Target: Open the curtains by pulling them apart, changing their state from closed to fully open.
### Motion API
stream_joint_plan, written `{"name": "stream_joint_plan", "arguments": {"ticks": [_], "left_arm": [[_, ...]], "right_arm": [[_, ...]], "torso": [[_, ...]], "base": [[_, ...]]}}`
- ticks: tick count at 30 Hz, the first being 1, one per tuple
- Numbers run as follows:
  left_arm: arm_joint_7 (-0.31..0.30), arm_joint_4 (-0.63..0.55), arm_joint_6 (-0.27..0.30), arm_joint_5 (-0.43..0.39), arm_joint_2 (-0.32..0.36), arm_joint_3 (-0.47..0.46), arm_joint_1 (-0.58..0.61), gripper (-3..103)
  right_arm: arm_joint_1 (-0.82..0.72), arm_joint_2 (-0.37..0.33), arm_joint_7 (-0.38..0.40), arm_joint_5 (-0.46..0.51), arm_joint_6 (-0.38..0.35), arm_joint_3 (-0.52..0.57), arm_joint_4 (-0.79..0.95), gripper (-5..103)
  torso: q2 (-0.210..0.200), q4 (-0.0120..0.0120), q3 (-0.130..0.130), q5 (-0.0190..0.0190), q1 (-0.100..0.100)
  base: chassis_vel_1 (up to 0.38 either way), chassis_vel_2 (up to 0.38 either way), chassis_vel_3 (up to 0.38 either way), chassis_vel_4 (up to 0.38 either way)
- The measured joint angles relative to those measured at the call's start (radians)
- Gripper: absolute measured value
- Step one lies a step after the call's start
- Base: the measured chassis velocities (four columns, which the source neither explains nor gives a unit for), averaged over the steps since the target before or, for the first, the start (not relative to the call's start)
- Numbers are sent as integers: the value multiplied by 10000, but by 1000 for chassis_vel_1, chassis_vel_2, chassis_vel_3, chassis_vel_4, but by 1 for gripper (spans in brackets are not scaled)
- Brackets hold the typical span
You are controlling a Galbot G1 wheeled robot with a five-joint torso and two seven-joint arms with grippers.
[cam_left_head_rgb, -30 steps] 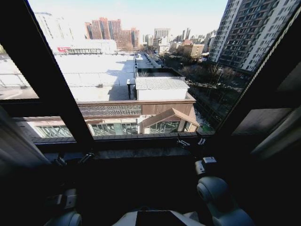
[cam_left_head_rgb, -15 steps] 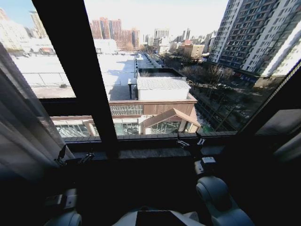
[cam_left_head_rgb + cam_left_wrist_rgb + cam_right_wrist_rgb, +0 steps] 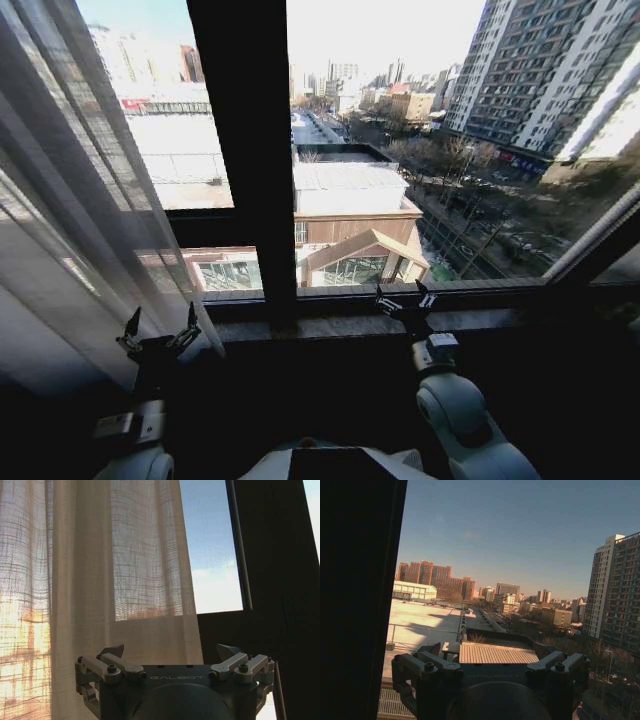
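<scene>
Sheer curtains [image 3: 70,200] hung at nine o'clock, left gripper [image 3: 160,332] spread wide and empty beside them, right gripper [image 3: 405,298] spread wide, empty, at the window sill [image 3: 330,325].

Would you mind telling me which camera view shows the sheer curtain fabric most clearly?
The left wrist view: the curtain hangs just beyond the open left gripper, weave and pleats plain. The head view shows it obliquely at the left edge; the right wrist view faces bare window glass.

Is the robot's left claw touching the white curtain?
Cannot tell. In the head view the open left gripper overlaps the curtain's lower edge; the left wrist view shows fabric beyond the fingertips, no plain contact or gap.
</scene>
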Motion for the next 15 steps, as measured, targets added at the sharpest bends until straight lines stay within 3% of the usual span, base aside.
{"name": "stream_joint_plan", "arguments": {"ticks": [5, 8, 11, 12, 15], "left_arm": [[-2, 111, 23, 64, 49, -2, -54, 100], [-2, 147, 243, 71, 99, 15, -189, 100], [3, 239, 1067, -5, 336, 72, -723, 100], [3, 239, 1067, -5, 336, 72, -723, 100], [-6, 353, 2019, -31, 825, 190, -1564, 100]], "right_arm": [[10, 7, -155, 22, 190, -33, -18, 100], [22, 17, -165, 22, 235, -37, -42, 100], [57, 46, -168, 17, 271, -116, -88, 100], [57, 46, -168, 17, 271, -116, -88, 100], [78, 87, -168, 5, 308, -217, -119, 100]], "torso": [[1, 1, -2, -7, 0], [1, 0, -1, -8, 0], [0, -2, 0, 6, -1], [0, -2, 0, 6, -1], [-1, -3, 2, 10, -1]], "base": [[238, 240, -266, -235], [120, 54, -33, -66], [0, 0, 0, 0], [0, 0, 0, 0], [-47, -50, 61, 65]]}}
